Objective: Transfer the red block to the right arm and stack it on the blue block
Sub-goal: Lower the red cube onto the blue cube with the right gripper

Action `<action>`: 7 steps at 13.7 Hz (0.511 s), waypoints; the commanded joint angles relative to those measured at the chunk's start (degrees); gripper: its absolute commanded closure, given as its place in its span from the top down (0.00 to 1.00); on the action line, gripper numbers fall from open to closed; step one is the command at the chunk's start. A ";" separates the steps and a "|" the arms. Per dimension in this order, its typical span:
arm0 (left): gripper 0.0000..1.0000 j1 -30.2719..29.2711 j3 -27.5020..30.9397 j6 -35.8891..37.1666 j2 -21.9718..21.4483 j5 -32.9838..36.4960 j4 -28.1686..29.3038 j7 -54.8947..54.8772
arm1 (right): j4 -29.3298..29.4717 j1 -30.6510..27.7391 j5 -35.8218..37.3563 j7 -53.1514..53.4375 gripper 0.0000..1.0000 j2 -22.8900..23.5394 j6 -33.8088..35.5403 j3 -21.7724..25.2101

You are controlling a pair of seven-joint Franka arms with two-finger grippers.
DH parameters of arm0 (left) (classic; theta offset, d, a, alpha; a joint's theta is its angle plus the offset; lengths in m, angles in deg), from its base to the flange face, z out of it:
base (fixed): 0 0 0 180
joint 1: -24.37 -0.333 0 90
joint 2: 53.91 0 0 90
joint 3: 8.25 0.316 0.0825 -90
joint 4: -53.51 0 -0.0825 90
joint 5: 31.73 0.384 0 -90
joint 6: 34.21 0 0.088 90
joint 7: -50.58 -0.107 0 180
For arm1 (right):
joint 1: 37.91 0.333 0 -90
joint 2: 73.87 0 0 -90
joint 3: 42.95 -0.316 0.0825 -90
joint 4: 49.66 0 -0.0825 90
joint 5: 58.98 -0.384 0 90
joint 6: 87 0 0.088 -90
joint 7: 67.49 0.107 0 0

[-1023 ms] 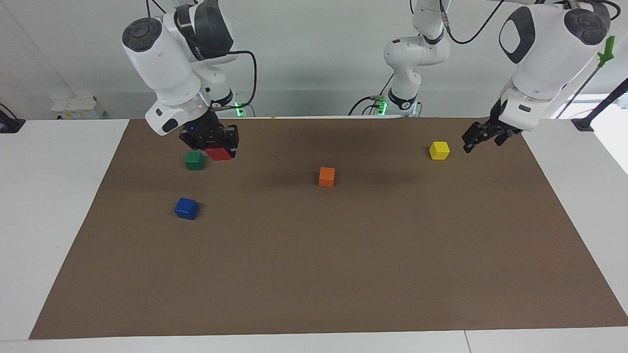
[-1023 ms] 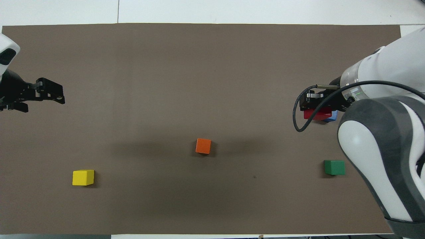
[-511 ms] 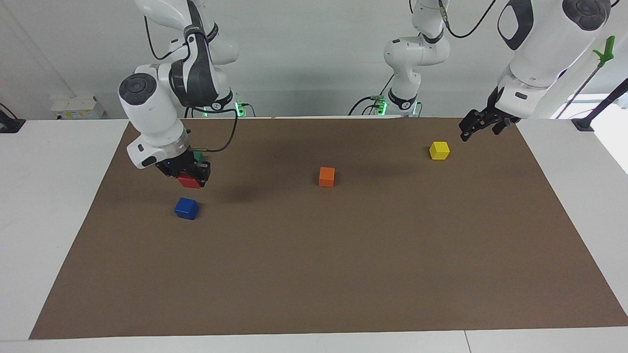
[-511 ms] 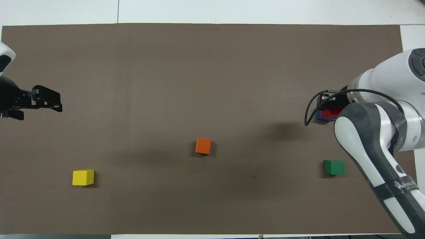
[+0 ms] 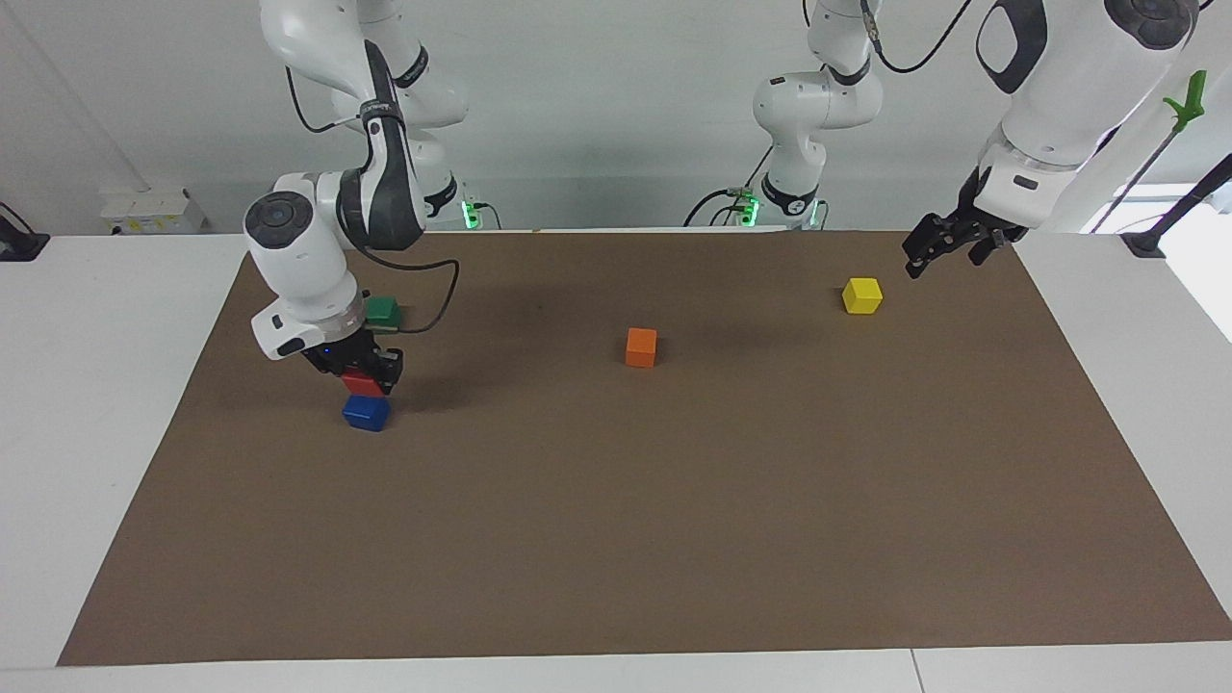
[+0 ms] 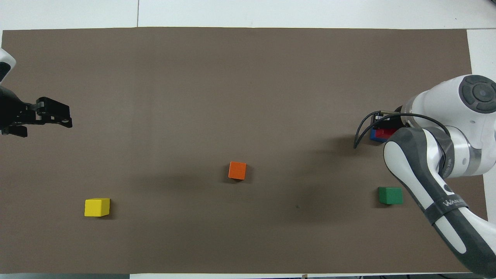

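Red block [image 5: 363, 383] in right pincer [image 5: 366, 373] over blue block [image 5: 367, 413].

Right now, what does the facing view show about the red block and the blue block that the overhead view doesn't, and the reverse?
Only the facing view shows height: the red block, clamped in the right gripper, sits directly above the blue block, at or just short of touching. It also shows both arm bases.

Only the overhead view shows plan alignment: red covers most of blue, leaving a blue sliver at one edge; the arm hides part of the stack.

Both show the left gripper open and waiting near the yellow block, the orange block mid-mat, and the green block nearer the robots than blue.
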 commanded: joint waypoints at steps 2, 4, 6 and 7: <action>1.00 1.21 0.98 -1.09 -1.37 -0.78 1.46 -0.86 | -0.57 -1.03 3.48 5.21 0.00 2.05 -3.77 -0.60; 1.00 1.39 0.98 -1.09 -1.37 -0.78 1.46 -0.86 | -0.66 -1.20 3.93 5.66 0.00 3.02 -5.70 -0.60; 1.00 1.39 0.90 -1.00 -1.37 -0.78 1.46 -0.77 | -0.66 -1.38 4.02 6.97 0.00 3.64 -6.76 -0.60; 1.00 1.39 0.90 -1.09 -1.37 -0.78 1.46 -0.77 | -0.66 -1.47 4.02 7.33 0.00 3.73 -6.77 -0.60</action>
